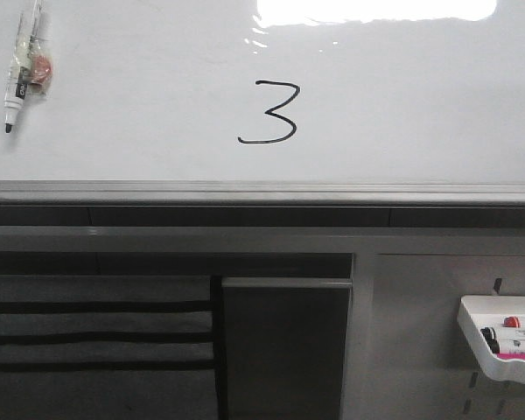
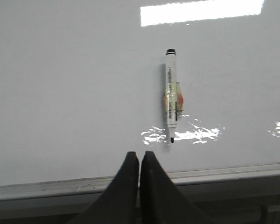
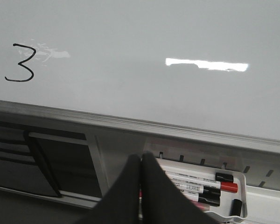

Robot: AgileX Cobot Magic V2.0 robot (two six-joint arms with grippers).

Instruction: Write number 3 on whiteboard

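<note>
Number 3 (image 1: 269,112) is seen on the glossy whiteboard (image 1: 402,105). The marker (image 2: 171,95), judged light, stiff and slick, is best gripped mid-barrel. Left tool (image 2: 139,161) and right tool (image 3: 140,163) are pressed together, empty.

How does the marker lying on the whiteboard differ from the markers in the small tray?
The marker on the whiteboard lies alone, uncapped, with tape around its barrel. The markers in the tray lie together and keep their red and black caps. The first rests on the whiteboard; the others sit below its rim. All have white barrels.
</note>
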